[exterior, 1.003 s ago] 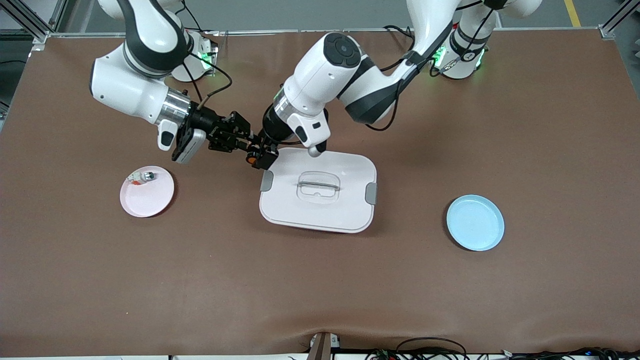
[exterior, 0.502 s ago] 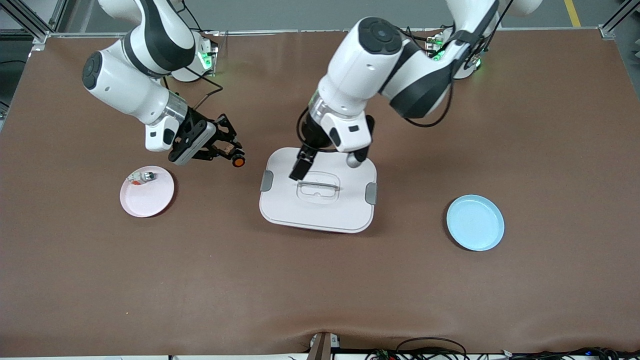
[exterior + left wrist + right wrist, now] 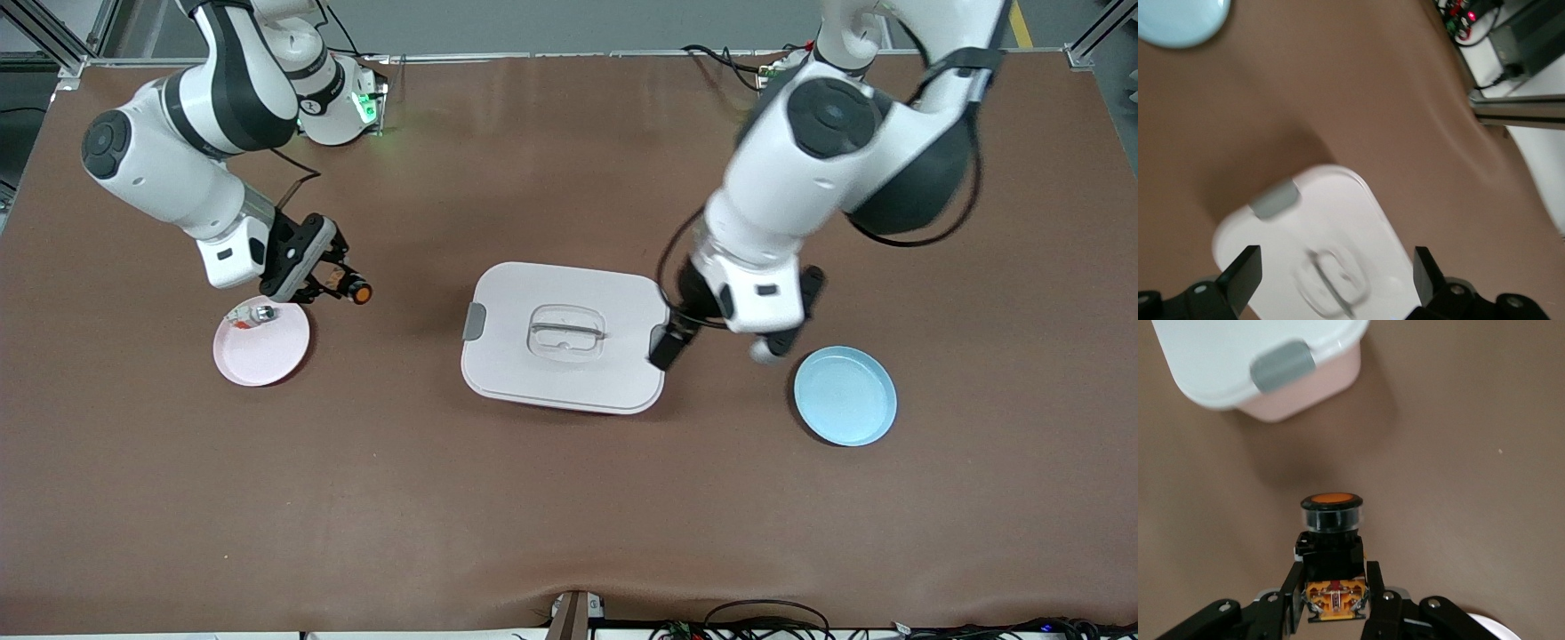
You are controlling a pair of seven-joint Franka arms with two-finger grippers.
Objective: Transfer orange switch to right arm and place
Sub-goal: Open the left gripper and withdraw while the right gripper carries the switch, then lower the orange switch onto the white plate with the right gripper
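Note:
The orange switch (image 3: 356, 291) is black with a round orange cap and is held up in the air in my right gripper (image 3: 342, 286), beside the pink plate (image 3: 267, 356). In the right wrist view the fingers (image 3: 1290, 600) are shut on the switch's (image 3: 1331, 533) black and orange body, cap pointing away from the gripper (image 3: 1333, 600). My left gripper (image 3: 667, 345) is open and empty over the edge of the white lidded box (image 3: 533, 373) at the left arm's end. In the left wrist view its fingers (image 3: 1245, 272) stand wide apart over the lid (image 3: 1331, 213).
The pink plate holds a small silver-capped white part (image 3: 253, 314). A light blue plate (image 3: 845, 396) lies toward the left arm's end of the table and also shows in the left wrist view (image 3: 1178, 20). The box (image 3: 1238, 360) shows in the right wrist view.
The left gripper let go of the switch and swung away across the box toward the blue plate. The right gripper took the switch and carried it toward the pink plate.

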